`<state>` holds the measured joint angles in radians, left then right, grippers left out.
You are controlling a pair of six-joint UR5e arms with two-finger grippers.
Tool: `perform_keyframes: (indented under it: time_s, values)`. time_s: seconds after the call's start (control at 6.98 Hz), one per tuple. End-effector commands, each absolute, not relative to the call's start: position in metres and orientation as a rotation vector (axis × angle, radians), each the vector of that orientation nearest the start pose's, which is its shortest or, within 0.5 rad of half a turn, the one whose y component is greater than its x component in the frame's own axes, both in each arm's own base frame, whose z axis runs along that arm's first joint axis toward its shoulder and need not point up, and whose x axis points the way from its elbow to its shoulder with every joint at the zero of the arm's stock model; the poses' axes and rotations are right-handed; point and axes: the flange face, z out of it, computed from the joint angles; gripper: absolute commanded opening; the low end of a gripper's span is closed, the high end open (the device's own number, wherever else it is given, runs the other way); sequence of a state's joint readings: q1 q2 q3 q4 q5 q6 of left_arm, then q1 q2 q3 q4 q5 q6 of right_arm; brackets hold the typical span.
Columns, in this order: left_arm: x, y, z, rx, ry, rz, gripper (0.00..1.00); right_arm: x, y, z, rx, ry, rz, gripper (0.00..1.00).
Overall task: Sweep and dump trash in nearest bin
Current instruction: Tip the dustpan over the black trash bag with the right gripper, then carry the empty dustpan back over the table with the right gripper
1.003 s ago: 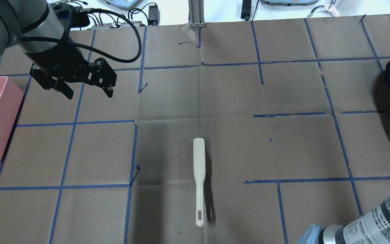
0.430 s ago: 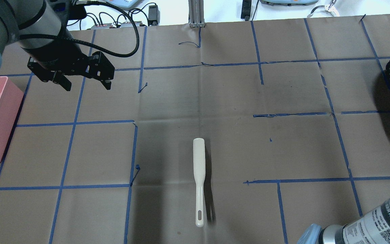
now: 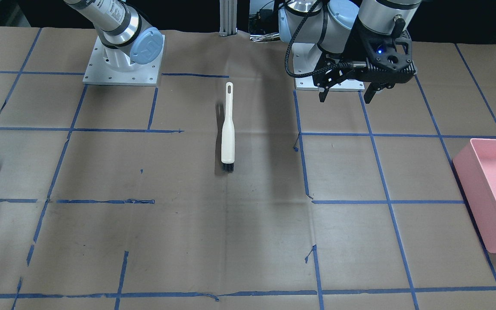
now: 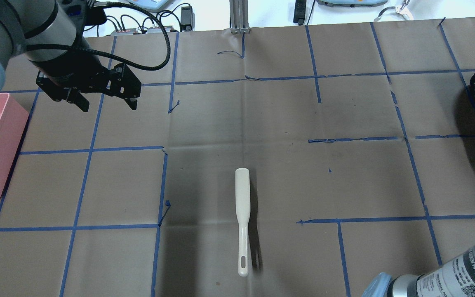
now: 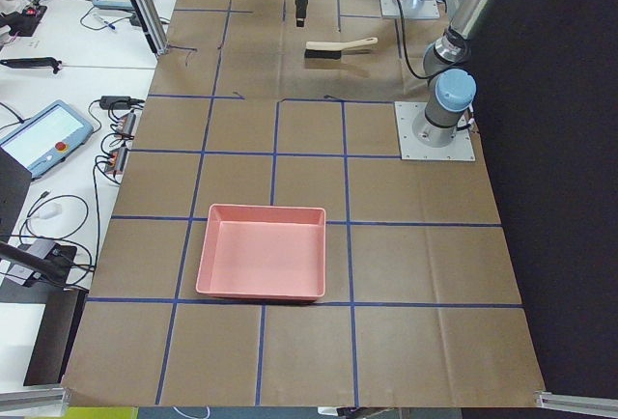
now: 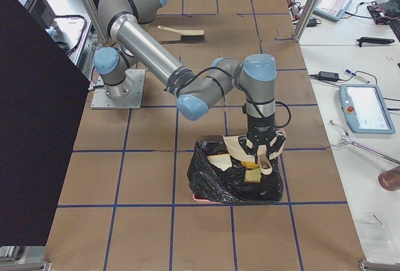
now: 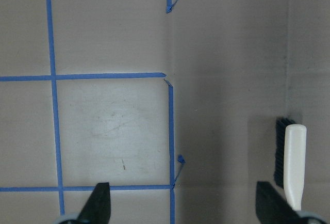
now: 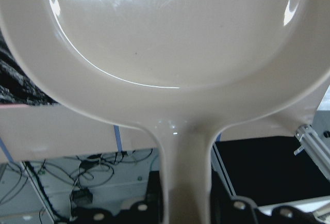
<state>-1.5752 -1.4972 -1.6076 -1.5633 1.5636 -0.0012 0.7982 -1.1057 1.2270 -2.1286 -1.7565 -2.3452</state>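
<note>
Left fingers [image 4: 131,102] shifted slightly, spread wide, empty

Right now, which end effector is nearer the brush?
Left. The left end effector hovers open left of the brush; the right end effector holds a dustpan over the far bag.

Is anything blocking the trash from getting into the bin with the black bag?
Nothing visible does. The dustpan hangs tipped right over the open black bag, and the bread and the fruit already lie at its mouth with nothing between. Whether they have fully left the pan, I cannot tell.
</note>
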Motion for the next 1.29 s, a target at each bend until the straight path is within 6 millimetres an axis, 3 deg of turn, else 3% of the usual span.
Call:
perform_keyframes:
  time_s: [0.0,0.29,0.43,0.57,0.86,1.15]
  values:
    - [-0.136,-0.463,0.505,0.005,3.149,-0.065,1.00,-0.392,-0.584,0.440,-2.336,2.527,0.090,0.10]
    - [-0.136,-0.463,0.506,0.015,3.148,-0.068,1.00,-0.373,-0.579,0.424,-2.159,2.579,-0.067,0.10]
    - [-0.136,-0.463,0.505,0.022,3.142,-0.068,1.00,-0.362,-0.571,0.424,-1.976,2.701,-0.097,0.10]
    - [-0.136,-0.463,0.504,0.017,3.145,-0.065,1.00,-0.335,-0.568,0.424,-1.848,2.772,-0.114,0.10]
    - [-0.136,-0.462,0.507,0.015,3.142,-0.075,1.00,-0.257,-0.582,0.426,-1.591,2.903,-0.141,0.10]
    - [-0.136,-0.459,0.509,0.010,3.142,-0.082,1.00,-0.184,-0.575,0.433,-1.345,2.980,-0.158,0.10]
